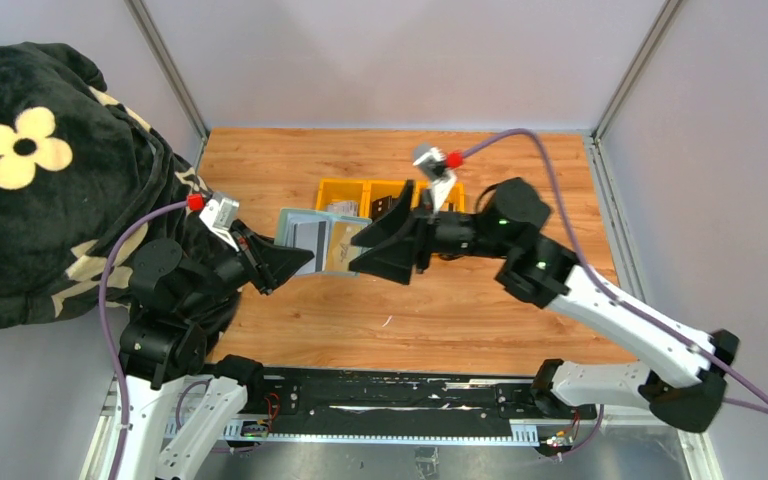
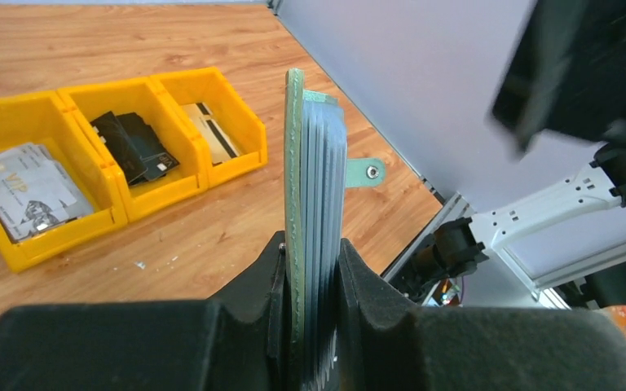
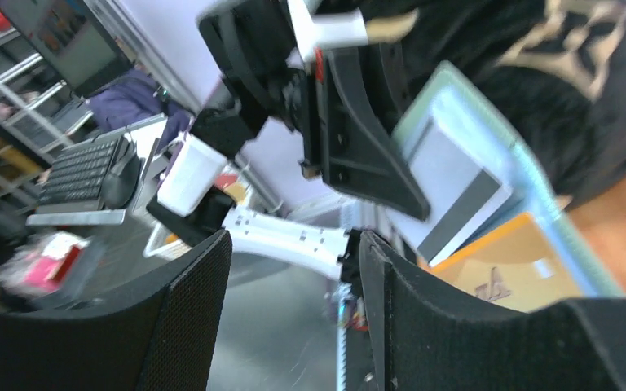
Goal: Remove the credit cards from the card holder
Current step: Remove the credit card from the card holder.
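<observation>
The card holder (image 1: 295,222) is open and held upright above the table, sage-green outside and pale blue inside. My left gripper (image 1: 300,262) is shut on its lower left edge. In the left wrist view the card holder (image 2: 314,163) stands edge-on between my fingers (image 2: 271,277), with its snap tab (image 2: 364,172) sticking out right. A silver-grey card with a dark stripe (image 1: 310,236) and a tan card (image 1: 344,246) sit in its pockets. They also show in the right wrist view: grey card (image 3: 456,183), tan card (image 3: 513,265). My right gripper (image 1: 356,255) is open and empty at the holder's right edge, beside the tan card.
A yellow three-part tray (image 1: 345,187) stands behind the holder. In the left wrist view its tray wall (image 2: 122,213) encloses silver cards (image 2: 24,187), black cards (image 2: 134,147) and beige cards (image 2: 212,134). A black flowered cloth (image 1: 40,180) lies at the left.
</observation>
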Motion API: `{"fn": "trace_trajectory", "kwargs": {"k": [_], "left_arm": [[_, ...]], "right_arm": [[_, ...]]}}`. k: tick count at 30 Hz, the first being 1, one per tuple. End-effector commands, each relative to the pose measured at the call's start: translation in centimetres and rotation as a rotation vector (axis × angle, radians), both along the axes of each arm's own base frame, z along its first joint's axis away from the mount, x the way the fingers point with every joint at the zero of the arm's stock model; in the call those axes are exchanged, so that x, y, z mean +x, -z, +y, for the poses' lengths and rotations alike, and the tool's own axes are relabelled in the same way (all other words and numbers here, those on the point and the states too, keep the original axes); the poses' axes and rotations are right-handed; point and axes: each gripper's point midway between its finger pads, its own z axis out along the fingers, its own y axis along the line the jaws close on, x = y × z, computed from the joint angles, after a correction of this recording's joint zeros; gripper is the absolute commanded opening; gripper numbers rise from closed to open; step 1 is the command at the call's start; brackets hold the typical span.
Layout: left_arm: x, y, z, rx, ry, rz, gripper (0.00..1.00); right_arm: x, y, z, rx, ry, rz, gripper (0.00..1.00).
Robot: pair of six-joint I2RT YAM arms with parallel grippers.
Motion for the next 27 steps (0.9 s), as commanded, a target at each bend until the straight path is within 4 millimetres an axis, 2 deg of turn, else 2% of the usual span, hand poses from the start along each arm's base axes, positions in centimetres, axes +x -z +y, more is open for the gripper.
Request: {"fn": "trace_trajectory", "kwargs": {"k": [1,6,12,19,27], "left_arm": [[-0.5,-1.6,-0.1,-0.041,0.010,-0.057,0.00],[-1.7,-2.3,-0.8,-0.065,0.084,-0.073,0.00],[-3.7,-3.4,-1.9,-0.114,0.207,-0.083,0.00],[-5.9,-4.6,-2.9,-0.183,0.351,-0.064,0.00],[-6.6,-5.0,-3.1,-0.202,0.391,-0.052,0.00]], "right_arm": [[-1.4,2.5,3.0,-0.003,-0.147,0.118,0.63],[-0.6,4.5,4.3,-0.040,-0.142,0.153,0.63],[0.5,6.7,4.5,-0.093,-0.080,0.171,0.63],[1.0,7.0,3.9,-0.115,-0.049,0.153,0.63],[1.1,6.7,4.0,-0.106,-0.048,0.153,0.59]]}}
